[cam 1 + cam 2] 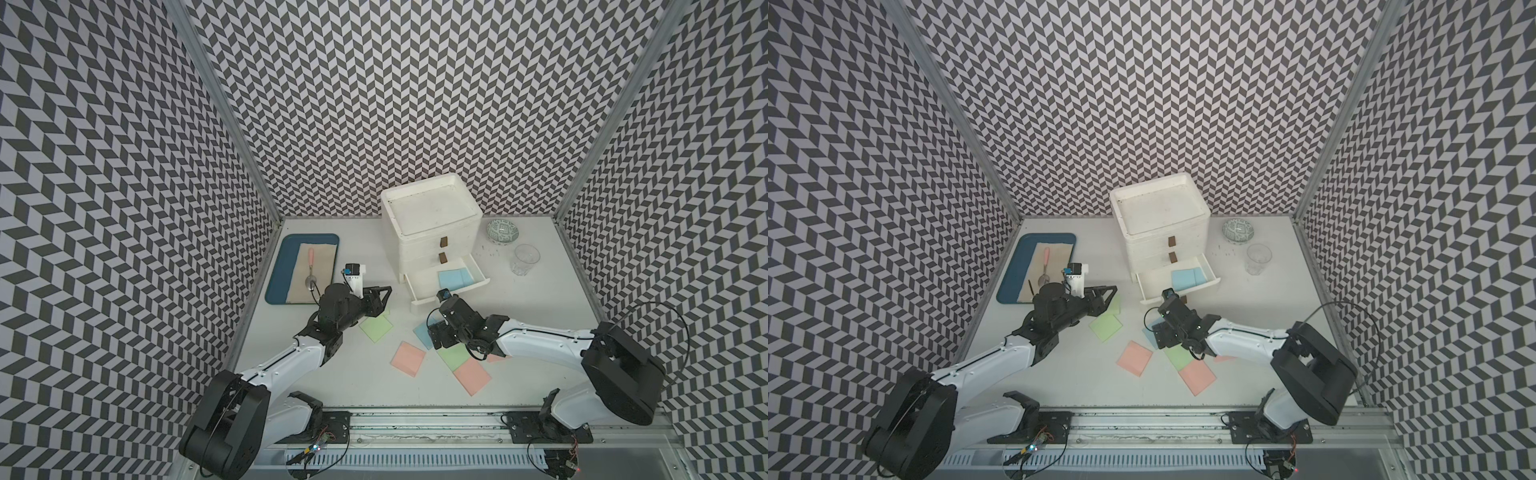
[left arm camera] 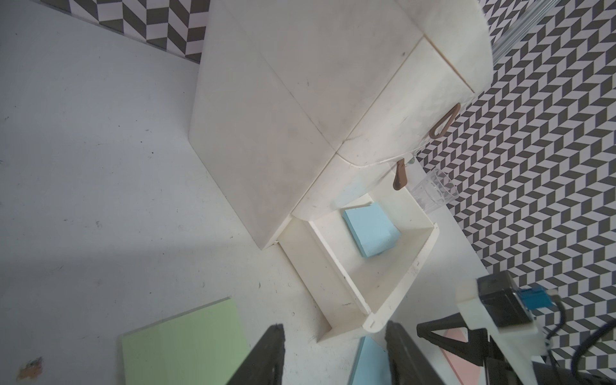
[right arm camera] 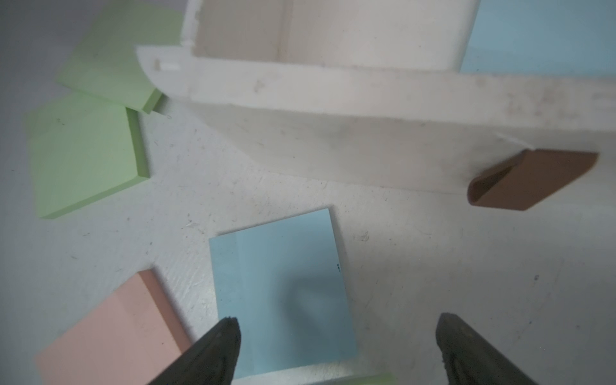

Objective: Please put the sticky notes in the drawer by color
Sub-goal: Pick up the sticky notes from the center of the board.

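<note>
surface: white table (image 1: 540, 332)
back: drawer chest (image 1: 432, 224), patterned bowl (image 1: 503, 231), clear glass (image 1: 525, 259)
left: blue tray (image 1: 276, 270)
front: loose sticky notes (image 1: 408, 358), green, pink, blue

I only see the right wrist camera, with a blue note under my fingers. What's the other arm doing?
Observer: It sits left of the open drawer; the left fingers are apart and empty.
Operator: Are the other drawers open too?
Observer: No, only that bottom one is out; the two upper drawers are shut.
Operator: Any pink notes hiding from me?
Observer: Yes, a pink note lies in front of the right arm, right beside a green note.
</note>
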